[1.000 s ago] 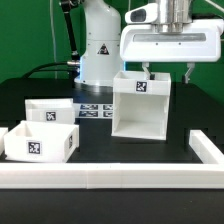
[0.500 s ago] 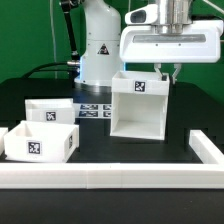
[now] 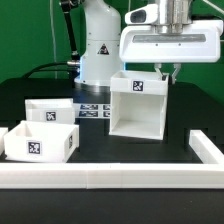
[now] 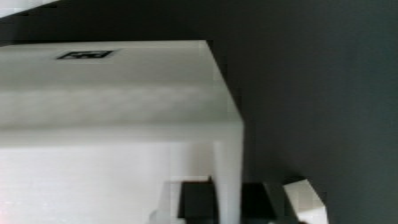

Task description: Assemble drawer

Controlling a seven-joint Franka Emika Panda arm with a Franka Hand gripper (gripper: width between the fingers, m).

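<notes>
Gripper (image 3: 167,74) pinches the housing (image 3: 140,112) by its top rim
Probably stiff, light, hollow plastic, smooth and likely slippery. The thin wall is the natural hold, with the jaws closed across it.

The arm (image 3: 168,12) points straight down, its gripper (image 3: 167,73) vertical, fingers (image 3: 176,71) drawn close together.

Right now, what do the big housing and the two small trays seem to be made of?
Housing: probably plastic, matte white; flat even walls, no glare or grain. Nearer tray and farther tray: seemingly the same matte white plastic, with thin uniform walls.
</notes>
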